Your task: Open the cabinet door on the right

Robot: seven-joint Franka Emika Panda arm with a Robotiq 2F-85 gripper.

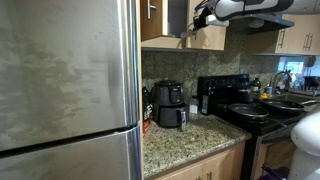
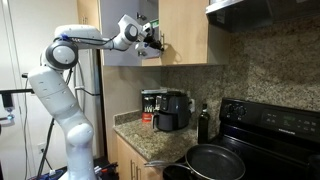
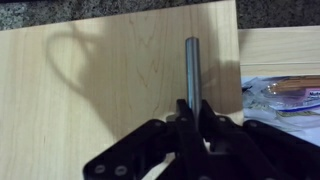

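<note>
In the wrist view my gripper (image 3: 190, 108) is shut on the grey metal bar handle (image 3: 190, 65) of a light wood cabinet door (image 3: 100, 70). Past the door's right edge, packages (image 3: 285, 95) inside the cabinet show, so the door stands partly open. In both exterior views my gripper (image 1: 200, 17) (image 2: 150, 38) is up at the upper cabinets (image 1: 212, 38) (image 2: 185, 30), holding the swung-out door (image 1: 178, 18) (image 2: 125, 55).
A black air fryer (image 1: 168, 103) (image 2: 172, 110) stands on the granite counter (image 1: 190, 140) below. A black stove (image 1: 250, 105) with a pan (image 2: 215, 160) is beside it, under a range hood (image 2: 265, 12). A steel fridge (image 1: 65, 90) and a dark bottle (image 2: 204, 123) are near.
</note>
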